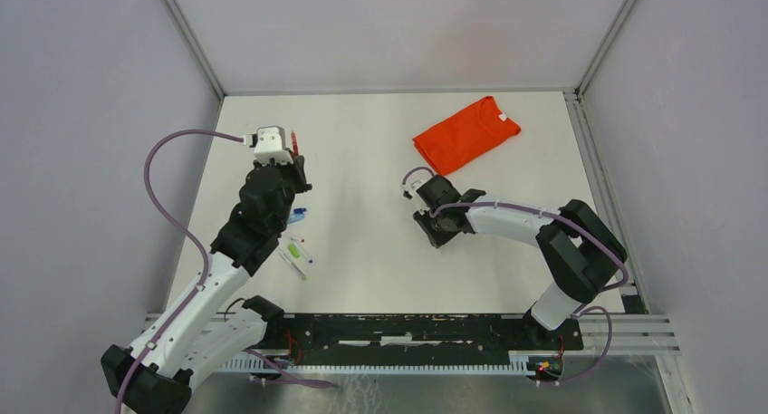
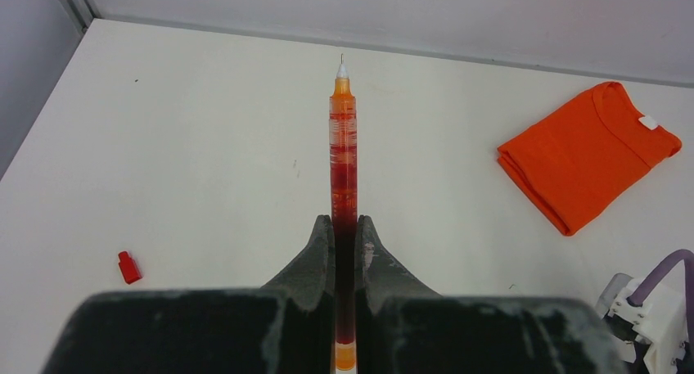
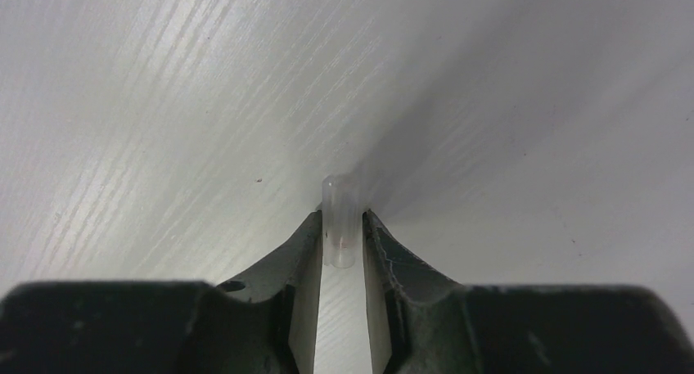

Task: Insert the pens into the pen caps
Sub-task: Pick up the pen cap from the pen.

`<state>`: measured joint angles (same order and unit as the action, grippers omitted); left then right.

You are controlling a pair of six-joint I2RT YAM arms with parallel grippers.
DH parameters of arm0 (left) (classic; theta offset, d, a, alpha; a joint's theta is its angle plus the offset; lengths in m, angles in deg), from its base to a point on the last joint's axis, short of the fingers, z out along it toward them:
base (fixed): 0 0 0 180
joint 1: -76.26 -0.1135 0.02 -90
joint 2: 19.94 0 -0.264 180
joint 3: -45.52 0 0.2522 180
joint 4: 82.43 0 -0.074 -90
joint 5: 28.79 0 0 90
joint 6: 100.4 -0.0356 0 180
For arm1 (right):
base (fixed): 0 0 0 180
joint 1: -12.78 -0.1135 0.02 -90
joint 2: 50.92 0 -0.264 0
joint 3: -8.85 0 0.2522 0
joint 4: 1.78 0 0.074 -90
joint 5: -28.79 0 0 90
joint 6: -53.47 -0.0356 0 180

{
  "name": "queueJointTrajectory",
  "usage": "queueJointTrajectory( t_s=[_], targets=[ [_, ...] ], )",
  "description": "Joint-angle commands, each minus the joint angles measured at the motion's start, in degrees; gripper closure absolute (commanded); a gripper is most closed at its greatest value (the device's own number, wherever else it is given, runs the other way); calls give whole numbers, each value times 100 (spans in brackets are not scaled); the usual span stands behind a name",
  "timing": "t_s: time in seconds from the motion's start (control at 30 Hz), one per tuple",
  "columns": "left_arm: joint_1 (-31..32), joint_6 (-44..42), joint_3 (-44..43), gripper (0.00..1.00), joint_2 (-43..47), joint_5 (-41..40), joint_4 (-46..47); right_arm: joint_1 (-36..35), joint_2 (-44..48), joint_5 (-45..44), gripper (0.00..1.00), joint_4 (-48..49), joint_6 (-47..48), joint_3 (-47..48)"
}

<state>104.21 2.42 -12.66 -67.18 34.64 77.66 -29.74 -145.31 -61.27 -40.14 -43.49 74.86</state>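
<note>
Over the desk (image 2: pixel 205 145), your left claw (image 2: pixel 344 227) grips a red pen (image 2: pixel 343 145); your right claw (image 3: pixel 341 223) is closing around a clear cap (image 3: pixel 340 202).

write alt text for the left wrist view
The left tool is clamped on an uncapped red-orange pen, its tip pointing away over the white table. A small red cap lies at left; a folded orange shirt lies at right.

Nothing legible: the white tag (image 2: pixel 648 122) on the orange shirt (image 2: pixel 585 157) is too small.
</note>
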Motion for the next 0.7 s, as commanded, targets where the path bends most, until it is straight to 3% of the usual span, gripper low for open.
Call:
queueJointTrajectory(
  t_s=[0.0, 0.2, 0.4, 0.67],
  targets=[
    [-38, 242, -242, 97, 4, 55, 92, -2, -188, 41, 72, -774, -5, -303],
    [-43, 239, -225, 97, 2, 108, 114, 18, 300, 283, 83, -527, -23, -90],
    [-39, 197, -216, 97, -42, 362, 180, 106, 1006, 1089, 93, 291, 10, -206],
    [-43, 91, 12, 98, 141, 1171, 596, 131, 2119, 1853, 93, 1571, 345, -612]
  ],
)
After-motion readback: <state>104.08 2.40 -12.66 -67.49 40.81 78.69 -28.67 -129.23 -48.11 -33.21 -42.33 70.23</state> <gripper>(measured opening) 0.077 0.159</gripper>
